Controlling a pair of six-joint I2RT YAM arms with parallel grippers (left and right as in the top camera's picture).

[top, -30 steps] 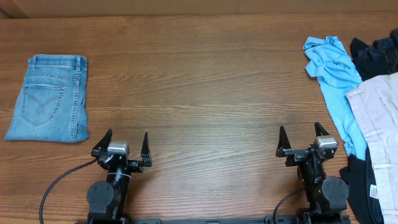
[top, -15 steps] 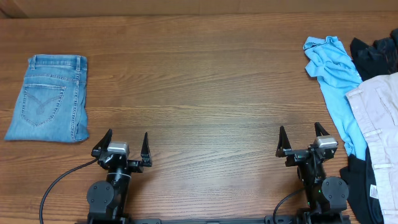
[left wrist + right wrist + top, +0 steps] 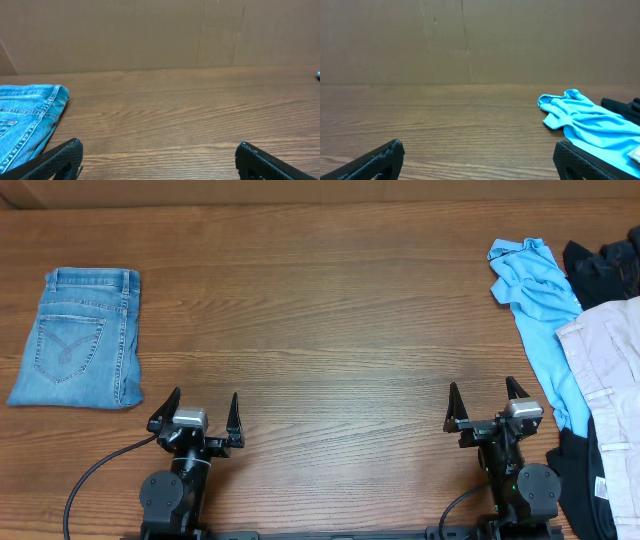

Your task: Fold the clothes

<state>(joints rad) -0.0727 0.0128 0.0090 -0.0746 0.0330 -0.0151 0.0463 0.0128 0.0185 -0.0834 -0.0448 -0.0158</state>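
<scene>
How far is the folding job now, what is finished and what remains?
Done: the jeans lie folded into a rectangle on the left of the table. In hand: nothing; the left gripper and right gripper stand open and empty. Left: perhaps the crumpled T-shirt, beige trousers and dark garments at the right.

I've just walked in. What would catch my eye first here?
A neatly folded pair of light-wash blue denim jeans lies alone at the wooden table's far left. At the far right, a crumpled sky-blue T-shirt lies beside beige trousers. Along the near edge, the black left gripper and right gripper stand open, empty.
</scene>
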